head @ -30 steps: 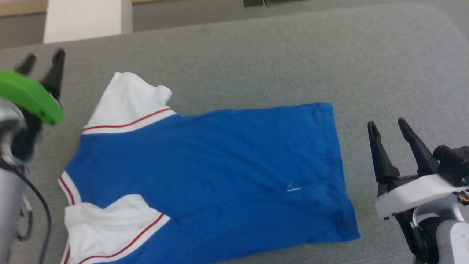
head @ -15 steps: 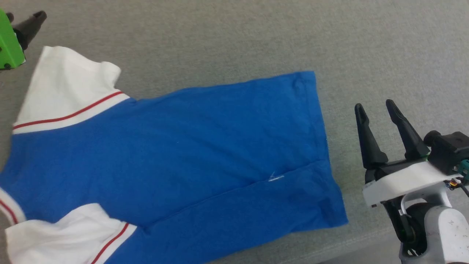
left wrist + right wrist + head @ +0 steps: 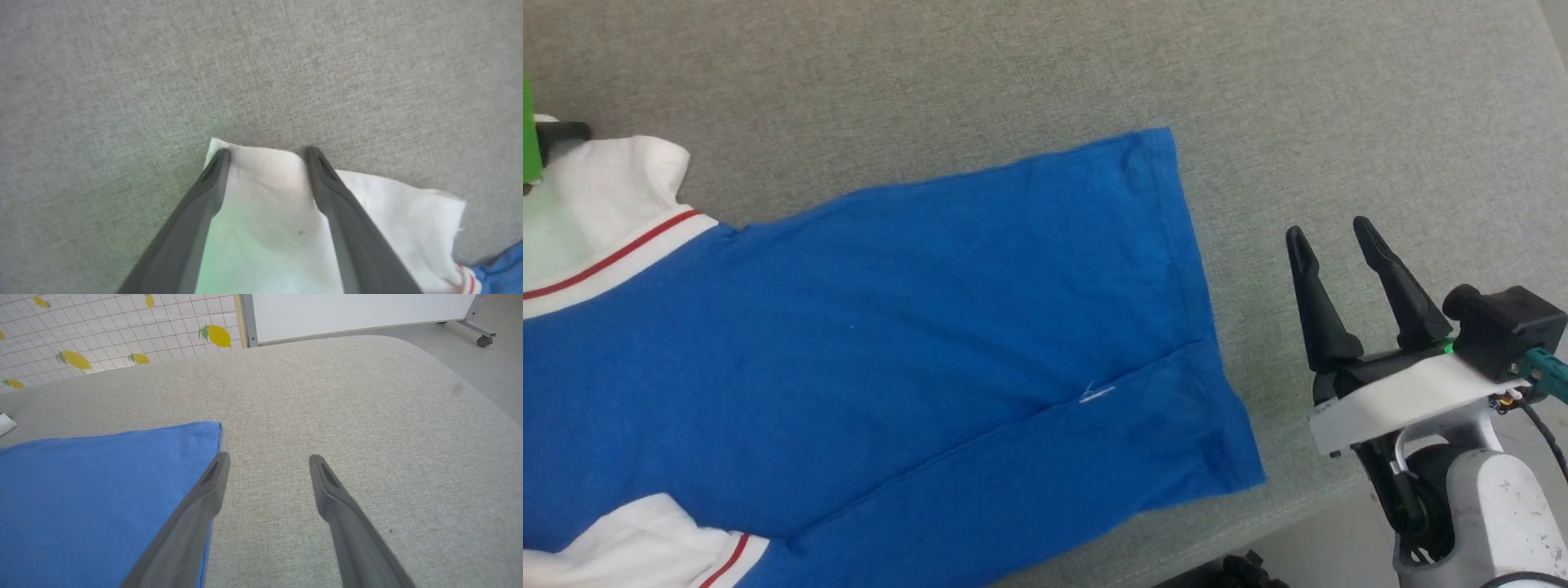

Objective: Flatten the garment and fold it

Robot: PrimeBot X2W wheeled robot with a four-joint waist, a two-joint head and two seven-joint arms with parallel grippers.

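Grey fabric surface [image 3: 1339, 98]: a broad woven pad with a rounded far corner that carries everything; its near edge runs along the bottom right of the head view.
Lemon-printed grid sheet [image 3: 81, 335]: beyond the pad's far side in the right wrist view, next to a white panel [image 3: 359, 310] on a wheeled frame.
Garment [image 3: 931, 310]: bright blue shirt lying flat on the pad, collar end towards the robot's left and hem [image 3: 1184, 261] towards its right. A long crease runs from the lower left towards the hem, and the lower strip looks folded over.
White sleeve [image 3: 596, 204]: spread at the far left of the shirt, with soft wrinkles and a slightly ragged outer edge.
Right gripper [image 3: 1329, 228]: jaws wide apart and empty. It hovers over bare pad just beside the hem. In its wrist view the left finger overlaps the blue edge while the right finger is over grey cloth.
Left gripper [image 3: 267, 151]: jaws spread wide, not clamped on anything. Both fingertips sit at the sleeve's far edge with white cloth between them. I cannot tell if they touch the cloth.
Red stripe [image 3: 613, 255]: thin line where the sleeve meets the blue body.
White mark [image 3: 1097, 395]: small fleck on the crease, near the hem.
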